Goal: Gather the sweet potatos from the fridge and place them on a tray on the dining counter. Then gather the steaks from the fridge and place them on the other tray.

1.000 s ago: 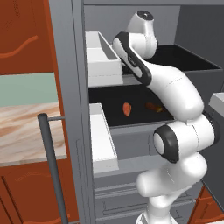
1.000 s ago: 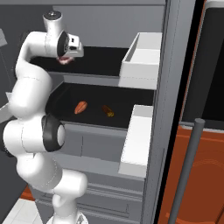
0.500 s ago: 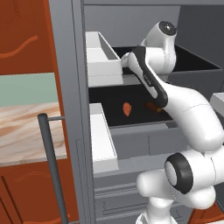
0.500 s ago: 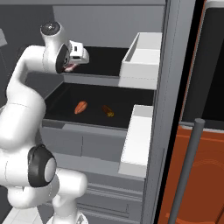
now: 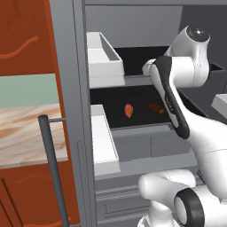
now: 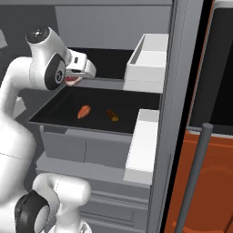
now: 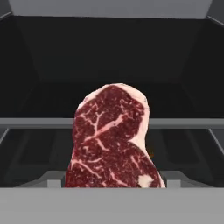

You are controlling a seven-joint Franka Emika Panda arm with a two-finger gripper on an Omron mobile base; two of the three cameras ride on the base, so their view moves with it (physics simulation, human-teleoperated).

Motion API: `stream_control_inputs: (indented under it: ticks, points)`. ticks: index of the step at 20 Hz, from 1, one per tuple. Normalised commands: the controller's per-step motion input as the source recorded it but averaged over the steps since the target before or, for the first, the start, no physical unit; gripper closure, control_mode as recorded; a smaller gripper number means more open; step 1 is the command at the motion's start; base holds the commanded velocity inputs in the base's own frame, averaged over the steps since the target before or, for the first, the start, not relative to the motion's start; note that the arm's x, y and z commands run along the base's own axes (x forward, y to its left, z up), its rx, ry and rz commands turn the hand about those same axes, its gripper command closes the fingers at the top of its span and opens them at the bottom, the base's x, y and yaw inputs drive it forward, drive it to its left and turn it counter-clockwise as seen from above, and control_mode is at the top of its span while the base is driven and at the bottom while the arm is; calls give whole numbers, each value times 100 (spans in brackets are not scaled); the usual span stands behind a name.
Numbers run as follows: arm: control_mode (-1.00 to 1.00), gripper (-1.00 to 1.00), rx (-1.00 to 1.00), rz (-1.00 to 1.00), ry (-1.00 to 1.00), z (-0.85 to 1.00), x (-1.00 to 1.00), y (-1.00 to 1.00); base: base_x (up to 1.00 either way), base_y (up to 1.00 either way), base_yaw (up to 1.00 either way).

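- I have the arm raised in front of the open fridge, with the claw level with the front edge of the upper shelf.
- In the hand view, 1 steak sits right in front of the camera, dark red with pale marbling and a white fat rim; the fingertips show at either side of it.
- From the right base view I see a sliver of red meat under the hand, so the claw appears to be clamped on the steak with its jaws spread wide around it.
- 2 sweet potatos lie apart on the dark lower shelf: the lighter orange one to the left, the darker one to its right.
- A white door bin hangs on the left door, and another white bin on the right door.
- To the left of the fridge I see a tan marbled worktop above red-brown cabinets.
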Motion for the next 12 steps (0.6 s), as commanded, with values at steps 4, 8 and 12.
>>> stream_control_inputs:
  ticks: [4, 8, 12]
  points:
    - [-100, 100, 0, -4, 12, 0, -100, -43, 0, 0, 0]
    - [-100, 100, 0, 0, 14, 0, -100, -4, 0, 0, 0]
    - [-100, 100, 0, 5, 9, -3, -100, 0, 0, 0, 0]
